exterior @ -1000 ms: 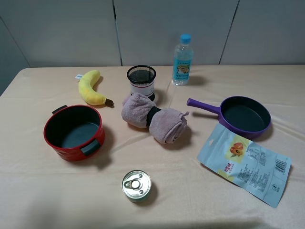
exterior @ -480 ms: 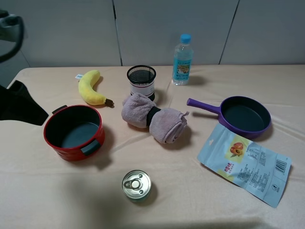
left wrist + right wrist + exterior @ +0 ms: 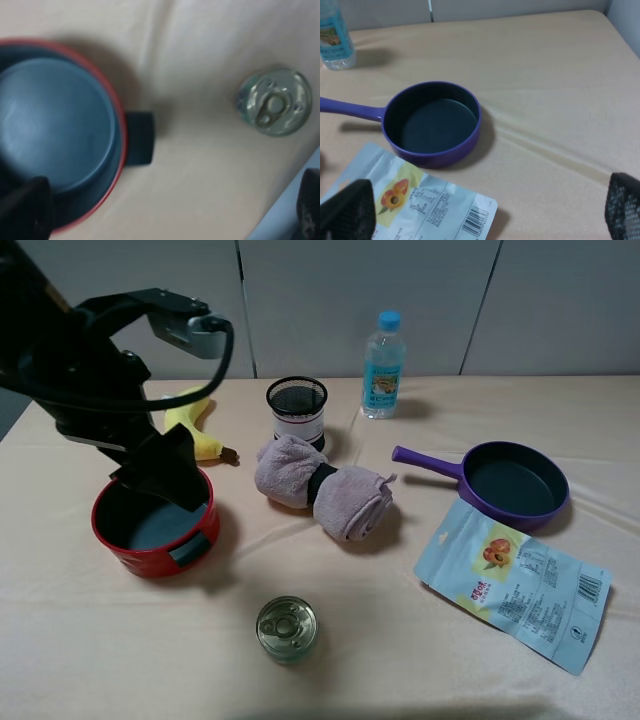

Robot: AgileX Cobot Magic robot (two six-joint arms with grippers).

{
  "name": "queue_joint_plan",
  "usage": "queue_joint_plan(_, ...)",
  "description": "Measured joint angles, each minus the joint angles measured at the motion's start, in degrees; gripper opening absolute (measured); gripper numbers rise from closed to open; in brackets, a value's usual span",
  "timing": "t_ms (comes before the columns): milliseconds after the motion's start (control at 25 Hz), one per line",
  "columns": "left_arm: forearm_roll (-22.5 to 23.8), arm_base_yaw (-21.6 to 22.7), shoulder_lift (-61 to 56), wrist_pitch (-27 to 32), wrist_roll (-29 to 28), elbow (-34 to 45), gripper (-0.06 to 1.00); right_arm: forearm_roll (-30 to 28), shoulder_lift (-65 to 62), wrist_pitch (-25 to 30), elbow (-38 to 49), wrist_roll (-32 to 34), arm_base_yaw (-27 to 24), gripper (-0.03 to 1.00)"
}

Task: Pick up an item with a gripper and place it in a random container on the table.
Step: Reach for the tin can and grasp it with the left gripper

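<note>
Shows the left end effector (image 3: 168,478) spread wide and empty over the red pot (image 3: 140,558). Places the tin can (image 3: 286,628) upright on the desk (image 3: 420,660), apart from the pot, toward the front edge. Shows the right end effector (image 3: 485,210) likewise open, facing the purple pan (image 3: 445,156).

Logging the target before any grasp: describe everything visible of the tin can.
The tin can is short and round, with a shiny silver lid carrying a pull ring and a greenish side. It stands upright, unopened, on the beige tablecloth near the front, apart from the red pot and snack pouch. Nothing else touches it.
</note>
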Motion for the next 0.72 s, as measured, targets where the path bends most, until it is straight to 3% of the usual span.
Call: queue_joint_plan(720,0.3,-18.3,10.6,-3.5,-0.3,-4.0,0.99,0.0,0.0,0.0,0.0,0.0,0.0,0.69)
